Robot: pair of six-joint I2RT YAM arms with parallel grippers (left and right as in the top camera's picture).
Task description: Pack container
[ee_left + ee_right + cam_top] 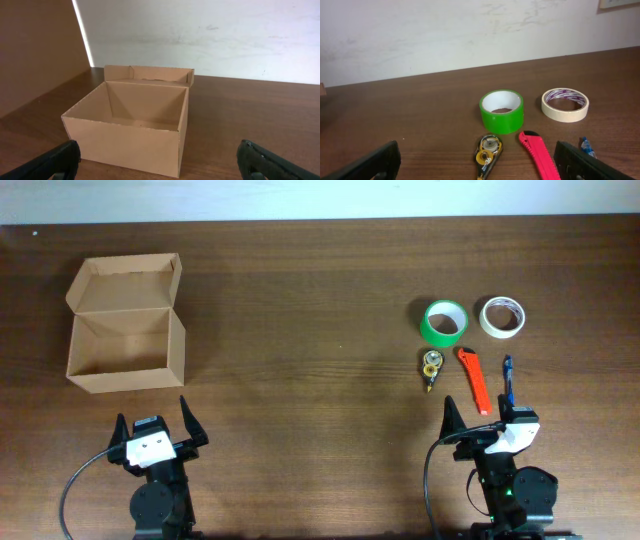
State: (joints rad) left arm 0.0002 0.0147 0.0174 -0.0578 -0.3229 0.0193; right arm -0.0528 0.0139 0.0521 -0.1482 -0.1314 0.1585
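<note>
The left gripper (153,412) and right gripper (480,408) sit near the table's (320,280) 6 o'clock side, each with fingers spread wide and holding nothing. Just beyond the right one, an orange cutter (473,380) lies at 12 o'clock, a blue pen (507,378) at 1 and a yellow dispenser (431,367) at 11. Farther out lie a green roll (444,322) at 11 and a white roll (502,317) at 1. The box (120,378) sits at 11 o'clock from the left gripper, its lid folded back.

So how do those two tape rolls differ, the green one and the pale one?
The green roll is bright, taller and plain; the pale roll is cream and flatter, with purple print inside its core. Both lie flat on the table, hole up, side by side.
</note>
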